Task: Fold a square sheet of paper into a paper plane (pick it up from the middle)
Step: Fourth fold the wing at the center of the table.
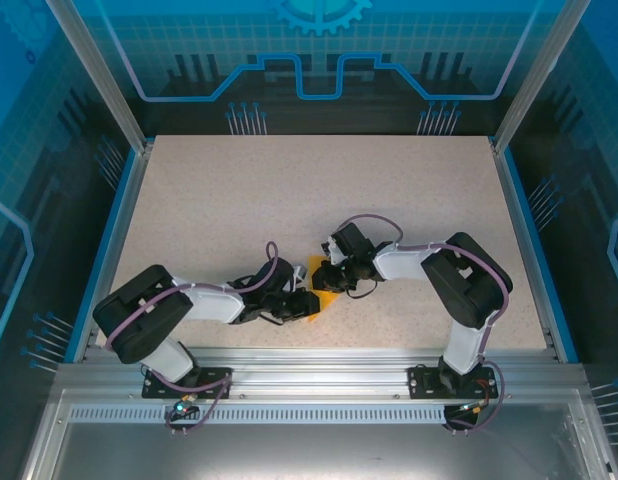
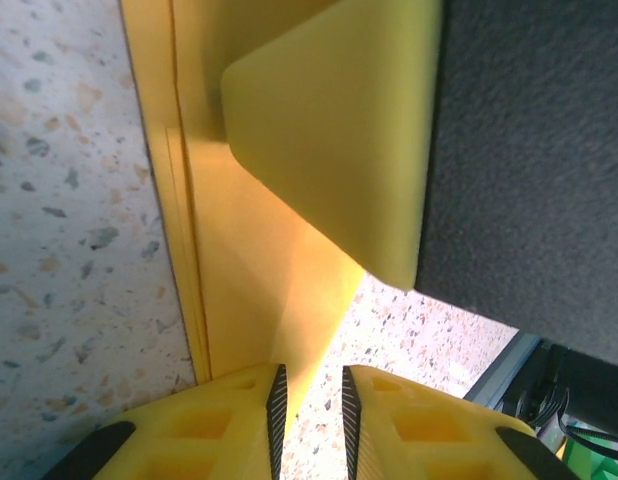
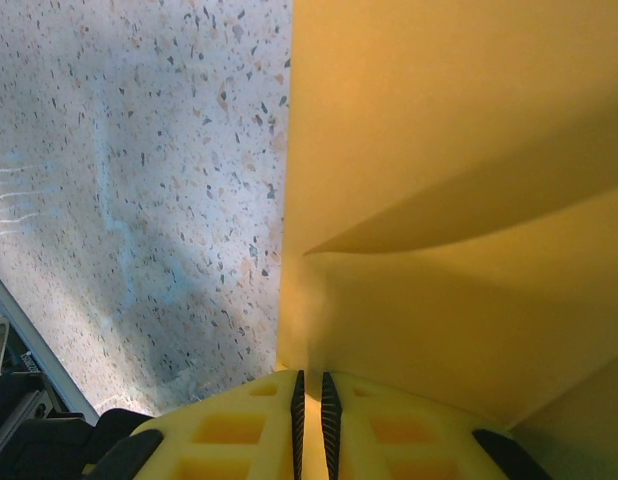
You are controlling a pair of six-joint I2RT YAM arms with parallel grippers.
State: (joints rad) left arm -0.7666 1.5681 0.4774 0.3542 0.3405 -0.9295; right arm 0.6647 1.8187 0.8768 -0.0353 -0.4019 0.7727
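The right gripper [image 3: 309, 392] is slightly open at the folded paper [image 3: 439, 180]; the left gripper [image 2: 309, 405] stands slightly parted at another edge, its hold impossible to tell; from above, the paper lies between them, near-centre on the table [image 1: 289, 190].

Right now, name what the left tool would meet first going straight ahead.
The folded orange-yellow paper: its edge reaches between the fingertips of the left tool. Just beyond sits a yellow finger of the right tool, though depth is hard to judge.
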